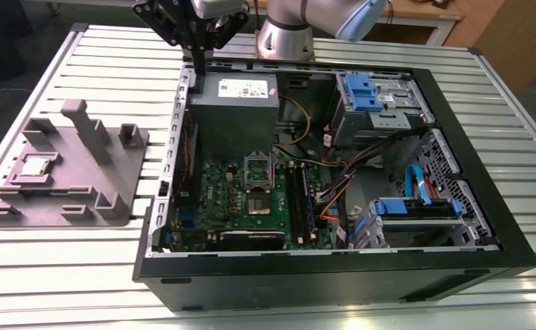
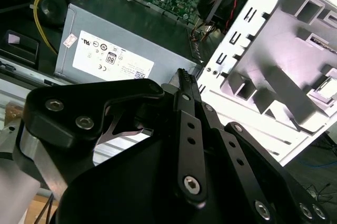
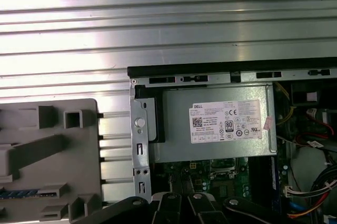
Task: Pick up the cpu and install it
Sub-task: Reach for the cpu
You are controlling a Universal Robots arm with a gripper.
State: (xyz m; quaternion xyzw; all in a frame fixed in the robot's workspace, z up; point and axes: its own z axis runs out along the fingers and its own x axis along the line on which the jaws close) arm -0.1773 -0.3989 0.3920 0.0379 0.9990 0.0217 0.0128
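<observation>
Cpu seated on grey fixture beside computer case, gripper above case's power supply corner, jaws closed together, holding nothing.

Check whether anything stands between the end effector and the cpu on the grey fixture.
The fixture's tall grey post does. The end effector hangs near the power supply; the cpu lies uncovered on the fixture, posts standing beside it.

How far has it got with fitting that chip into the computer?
Nothing looks done yet. The cpu lies in the grey fixture beside the computer case. The gripper hangs above the power supply, apart from the cpu. Both picking it up and seating it in the motherboard socket, which looks unfilled, are left.
</observation>
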